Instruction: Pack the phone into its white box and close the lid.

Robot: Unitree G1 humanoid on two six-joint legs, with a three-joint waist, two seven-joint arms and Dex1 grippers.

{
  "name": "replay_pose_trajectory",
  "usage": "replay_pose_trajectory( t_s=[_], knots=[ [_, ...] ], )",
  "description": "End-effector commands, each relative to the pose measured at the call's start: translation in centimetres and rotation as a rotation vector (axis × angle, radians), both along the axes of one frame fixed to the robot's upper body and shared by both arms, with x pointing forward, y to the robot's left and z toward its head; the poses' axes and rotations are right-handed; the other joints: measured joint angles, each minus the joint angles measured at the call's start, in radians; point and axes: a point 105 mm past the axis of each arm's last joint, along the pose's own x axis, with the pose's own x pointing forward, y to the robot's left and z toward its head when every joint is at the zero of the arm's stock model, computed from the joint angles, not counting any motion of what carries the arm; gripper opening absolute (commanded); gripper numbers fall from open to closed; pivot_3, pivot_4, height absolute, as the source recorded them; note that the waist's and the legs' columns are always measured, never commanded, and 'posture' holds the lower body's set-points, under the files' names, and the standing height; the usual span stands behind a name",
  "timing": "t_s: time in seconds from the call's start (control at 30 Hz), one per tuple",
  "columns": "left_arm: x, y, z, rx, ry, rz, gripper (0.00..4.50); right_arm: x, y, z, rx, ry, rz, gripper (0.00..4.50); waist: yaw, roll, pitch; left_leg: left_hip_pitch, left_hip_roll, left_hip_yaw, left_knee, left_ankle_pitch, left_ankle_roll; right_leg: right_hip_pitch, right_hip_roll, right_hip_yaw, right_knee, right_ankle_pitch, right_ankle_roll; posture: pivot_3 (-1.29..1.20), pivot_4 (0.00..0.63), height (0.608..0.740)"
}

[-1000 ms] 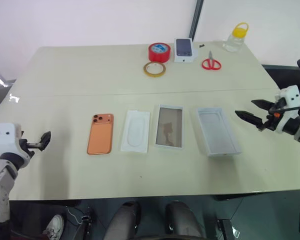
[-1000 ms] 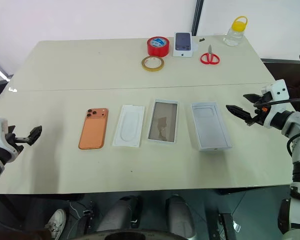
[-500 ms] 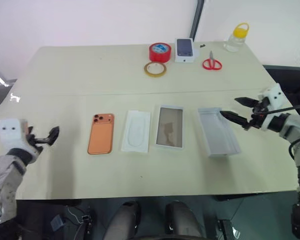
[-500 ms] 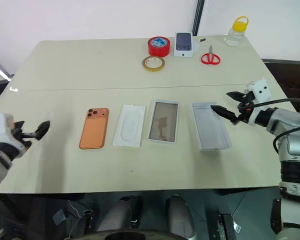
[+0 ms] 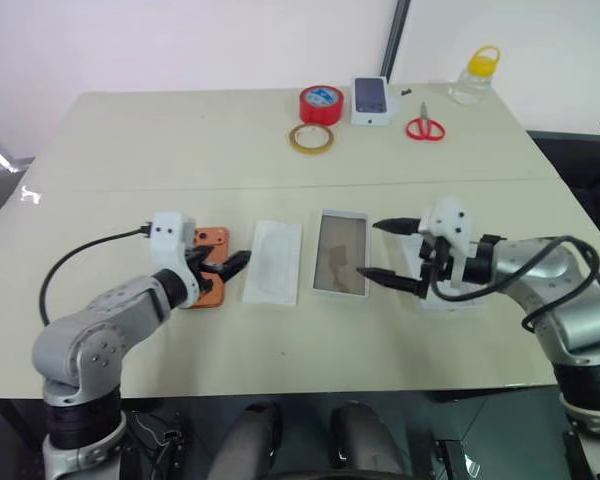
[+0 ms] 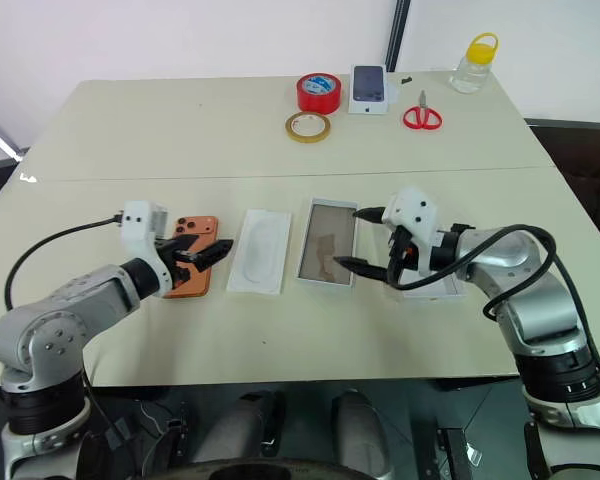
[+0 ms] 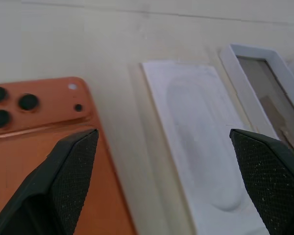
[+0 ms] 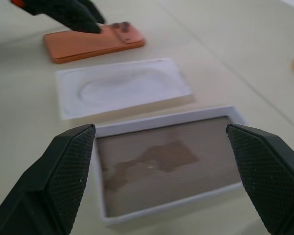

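Note:
The orange phone [image 5: 213, 240] lies camera side up left of centre, partly covered by my left gripper [image 5: 223, 268], which hovers open over its right edge, fingers spanning toward the flat white insert [image 7: 201, 147]. The white box [image 5: 340, 253], a low-walled tray with a brownish floor, lies right of the insert. My right gripper [image 5: 372, 249] stands open over that tray's right side, holding nothing. The lid [image 5: 450, 298] lies open side up further right, mostly hidden behind my right hand. In the right wrist view the phone [image 8: 93, 41], insert [image 8: 122, 90] and box [image 8: 166, 156] lie in a row.
At the table's far side sit a red tape roll [image 5: 319, 103], a tan tape ring [image 5: 309, 138], a small white box picturing a dark phone [image 5: 370, 99], red scissors [image 5: 423, 128] and a yellow-capped bottle [image 5: 472, 75]. The table [image 5: 130, 150] is bare on the left.
Both arms have swung inward from the table's sides. My left gripper came right to the phone. My right gripper came left past the lid to the white box. Both stayed open.

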Motion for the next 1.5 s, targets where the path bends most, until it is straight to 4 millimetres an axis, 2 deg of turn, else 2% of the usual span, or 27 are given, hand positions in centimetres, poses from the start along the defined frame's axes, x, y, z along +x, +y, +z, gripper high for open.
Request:
replay_pose_trajectory(
  t_s=[0.03,0.4,0.5,0.73,0.77,0.9,1.13,1.17,1.2,1.33,1.37,1.43,1.5],
  knots=[
    [0.2,-0.9,-0.7,-0.033,0.088,0.014,4.5,-0.5,0.7,0.9,0.015,-0.041,0.028,4.47,0.0,0.0,0.0,0.0,0.0,0.0,0.0,0.0,0.0,0.0,0.0,0.0,0.0,0.0,0.0,0.0,0.15,0.74],
    [0.6,-3.3,-2.4,-0.125,0.263,0.019,4.5,-0.3,1.0,0.8,0.026,-0.058,0.022,4.47,0.003,-0.001,0.0,0.0,0.0,0.0,0.0,0.0,0.0,0.0,0.0,0.0,0.0,0.0,0.0,0.0,0.15,0.74],
    [0.8,-3.4,-2.6,-0.139,0.276,0.021,3.7,-0.5,1.2,0.6,0.025,-0.057,0.026,4.5,0.004,-0.001,0.0,0.0,0.0,0.0,0.001,0.0,0.0,0.001,0.0,0.0,0.0,0.0,0.0,0.0,0.15,0.74],
    [1.3,-2.9,-2.5,-0.159,0.278,0.038,0.28,-1.1,2.0,-0.6,-0.027,-0.033,0.056,4.5,0.003,-0.001,0.0,0.0,0.0,0.0,0.001,0.0,0.0,0.001,0.0,0.0,0.0,0.0,0.0,0.0,0.15,0.74],
    [1.3,-2.8,-2.5,-0.157,0.278,0.041,0.07,-1.2,2.3,-1.1,-0.056,-0.018,0.064,4.5,0.003,-0.001,0.0,0.0,0.0,0.0,0.001,0.0,0.0,0.001,0.0,0.0,0.0,0.0,0.0,0.0,0.15,0.74],
    [1.9,-1.9,-2.1,-0.164,0.256,0.077,0.07,-1.5,3.2,-3.3,-0.15,0.045,0.082,4.5,0.0,-0.001,0.0,0.0,0.0,0.0,0.0,0.0,0.0,0.0,0.0,0.0,0.0,0.0,0.0,0.0,0.15,0.74],
    [3.4,1.0,0.6,-0.264,0.165,0.173,0.07,-0.5,4.6,-5.7,-0.242,0.094,0.068,4.5,0.0,-0.001,0.0,0.0,0.0,0.0,0.0,0.001,-0.001,0.0,0.0,-0.001,0.0,0.0,0.0,0.0,0.15,0.74],
    [3.4,1.3,0.9,-0.268,0.156,0.177,0.0,-0.3,4.7,-5.8,-0.249,0.094,0.072,3.96,0.0,-0.002,0.001,0.0,0.0,0.0,0.0,0.0,-0.001,0.0,0.0,-0.001,0.0,0.0,0.0,0.0,0.15,0.74],
    [3.5,1.6,1.1,-0.266,0.147,0.181,0.0,-0.3,4.8,-6.0,-0.26,0.094,0.082,3.62,0.001,-0.002,0.001,0.0,0.0,0.0,0.0,0.0,-0.001,0.0,0.0,-0.001,0.0,0.0,0.0,0.0,0.15,0.74],
    [3.6,2.5,1.8,-0.266,0.123,0.197,0.0,0.1,5.1,-6.7,-0.302,0.074,0.104,1.52,0.001,-0.002,0.001,0.0,0.0,0.0,0.0,0.0,-0.001,0.0,0.0,-0.001,0.0,0.0,0.0,0.0,0.15,0.74],
    [3.6,2.7,2.0,-0.27,0.115,0.204,0.0,0.2,5.3,-6.8,-0.307,0.063,0.115,1.15,0.001,-0.002,0.001,0.0,0.0,0.0,0.0,0.001,-0.001,0.0,0.0,-0.001,0.0,0.0,0.0,0.0,0.15,0.74],
    [3.7,3.2,2.4,-0.277,0.101,0.215,0.0,0.3,6.0,-6.5,-0.295,0.034,0.145,0.02,-0.001,-0.002,0.001,0.0,0.0,0.0,0.0,0.001,-0.001,0.0,0.0,-0.001,0.0,0.0,0.0,0.0,0.15,0.74],
    [3.7,3.6,2.8,-0.278,0.092,0.222,0.0,0.3,7.2,-6.0,-0.281,0.0,0.187,0.02,-0.004,-0.003,0.001,0.0,0.0,0.0,0.0,0.001,-0.001,-0.001,0.001,-0.001,0.001,0.0,0.0,0.0,0.15,0.74]
  ],
)
